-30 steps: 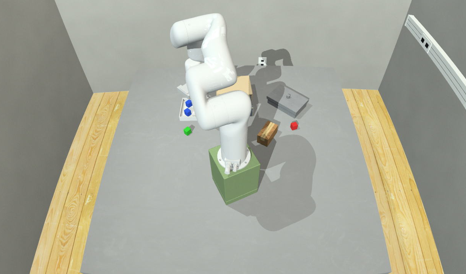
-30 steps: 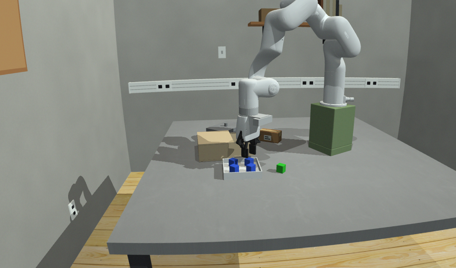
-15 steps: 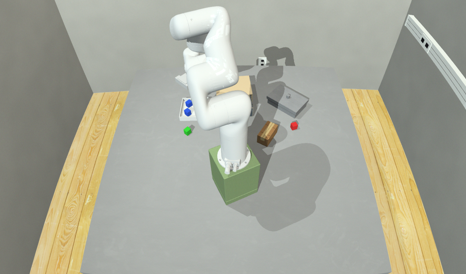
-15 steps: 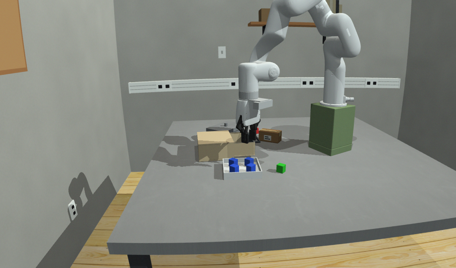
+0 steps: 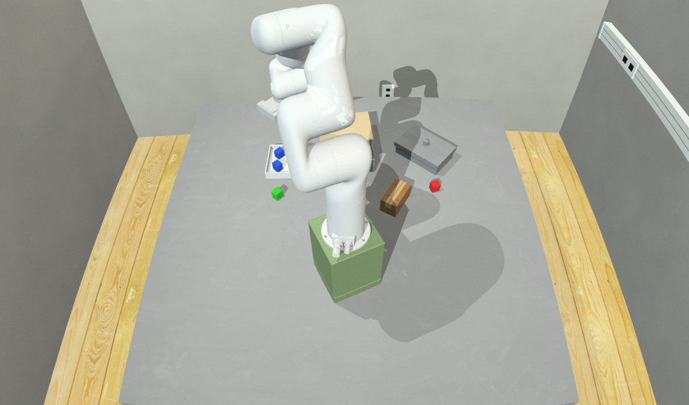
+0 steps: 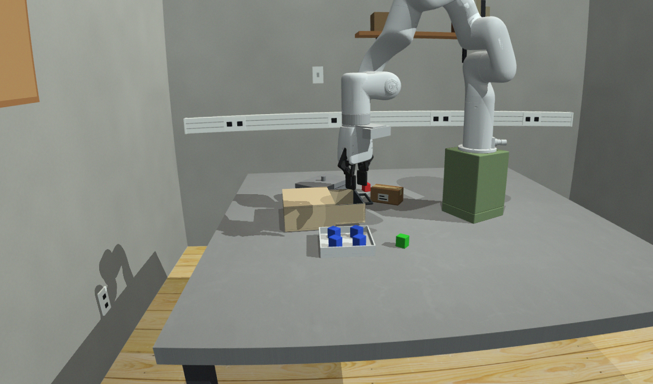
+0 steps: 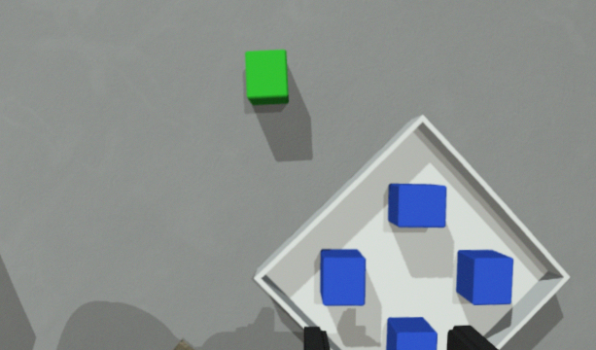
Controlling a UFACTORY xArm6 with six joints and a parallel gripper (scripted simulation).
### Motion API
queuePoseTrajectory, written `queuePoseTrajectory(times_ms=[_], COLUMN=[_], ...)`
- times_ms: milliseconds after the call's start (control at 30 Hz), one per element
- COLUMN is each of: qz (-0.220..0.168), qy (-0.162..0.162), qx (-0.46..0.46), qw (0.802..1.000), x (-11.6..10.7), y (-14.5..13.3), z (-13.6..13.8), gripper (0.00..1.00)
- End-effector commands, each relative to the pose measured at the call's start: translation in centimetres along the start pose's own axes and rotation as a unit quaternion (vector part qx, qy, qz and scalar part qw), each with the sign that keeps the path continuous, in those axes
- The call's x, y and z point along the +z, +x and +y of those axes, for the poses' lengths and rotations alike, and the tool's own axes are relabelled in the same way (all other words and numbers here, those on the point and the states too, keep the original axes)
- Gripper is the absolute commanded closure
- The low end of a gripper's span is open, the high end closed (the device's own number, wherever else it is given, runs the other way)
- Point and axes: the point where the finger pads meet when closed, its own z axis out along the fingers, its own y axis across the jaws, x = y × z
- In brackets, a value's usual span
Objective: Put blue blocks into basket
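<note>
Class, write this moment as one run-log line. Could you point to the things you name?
gripper [image 6: 356, 180] [image 7: 382, 337]: open, raised | basket [image 5: 277, 175] [image 6: 347, 251] [image 7: 340, 193]: four blue blocks | drawer [image 6: 349, 212]: out | green block [image 5: 277, 193] [image 6: 402, 240] [image 7: 266, 75]: outside basket

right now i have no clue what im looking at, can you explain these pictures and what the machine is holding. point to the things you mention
This is one jointed white robot arm on a green pedestal [image 5: 356, 277] [image 6: 474, 186]. One picture looks down from above, one across the table, one from the arm's wrist. Four blue blocks sit in a white basket [image 5: 277, 175] [image 6: 347, 251] [image 7: 341, 192]. Around it are a green block [image 5: 277, 193] [image 6: 402, 240] [image 7: 266, 75], red block [image 5: 435, 186] [image 6: 366, 187], brown carton [image 5: 395, 197] [image 6: 386, 194], lidded metal box [image 5: 425, 147] [image 6: 314, 184] and wooden cabinet, drawer out [image 6: 305, 217]. The gripper [image 6: 356, 183] [image 7: 387, 335] is open, holding nothing.
</note>
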Motion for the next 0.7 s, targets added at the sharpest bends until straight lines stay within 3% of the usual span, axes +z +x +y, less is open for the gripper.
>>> queuePoseTrajectory(times_ms=[0,300,333,400,567,633,667], qz=[-0.001,-0.001,-0.001,0.0,0.002,0.002,0.002], qy=[-0.002,-0.002,-0.002,-0.002,0.0,0.0,0.0], qx=[0.0,0.003,0.02,0.111,0.243,0.243,0.316], qw=[1.0,1.0,1.0,0.994,0.97,0.97,0.949], x=[-0.8,-1.0,-1.0,-1.0,-0.8,-0.8,-0.7], y=[0.0,-0.2,-0.9,-4.3,-5.9,-5.9,-7.3], z=[0.1,0.0,-0.8,-5.4,-10.8,-10.8,-14.1], gripper=[0.53,0.53,0.53,0.53,0.53,0.53,0.53])
